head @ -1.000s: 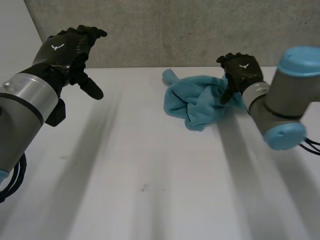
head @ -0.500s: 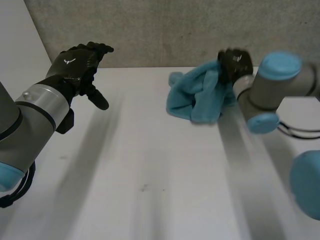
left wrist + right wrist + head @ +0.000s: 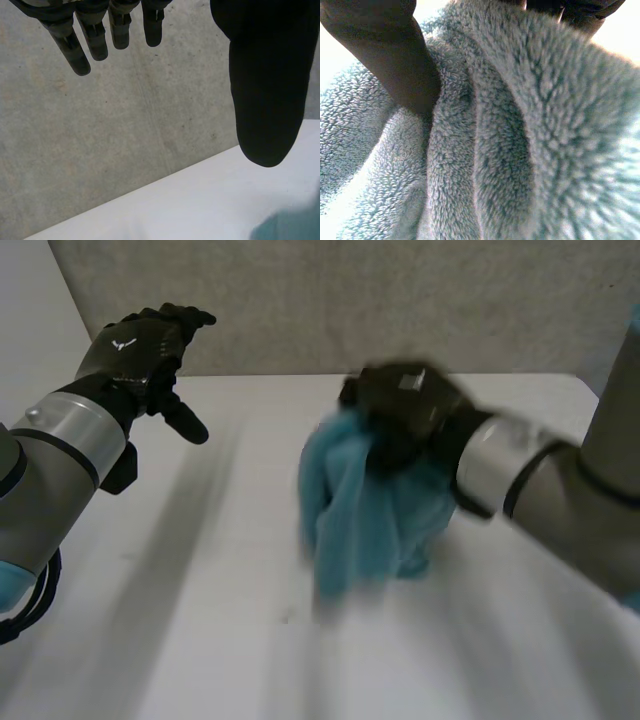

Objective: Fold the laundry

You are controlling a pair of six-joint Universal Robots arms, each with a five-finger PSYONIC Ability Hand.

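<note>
A light-blue fluffy towel (image 3: pixel 365 515) hangs bunched from my right hand (image 3: pixel 405 410), which is shut on its top above the middle of the white table (image 3: pixel 200 620). In the right wrist view the thumb (image 3: pixel 395 60) presses into the folds of the towel (image 3: pixel 520 130). My left hand (image 3: pixel 140 345) is held up over the table's far left, apart from the towel, fingers (image 3: pixel 95 35) straight and thumb (image 3: pixel 265 90) spread, holding nothing. A bit of the towel (image 3: pixel 292 225) shows beyond that thumb.
A grey concrete wall (image 3: pixel 400 300) runs along the table's far edge. The table's left edge lies just beyond my left arm (image 3: pixel 50 470). My right forearm (image 3: pixel 540 480) reaches across the table's right half.
My right hand has closed on the towel, lifted it off the far right of the table and carried it toward the middle and nearer. The left hand has barely moved.
</note>
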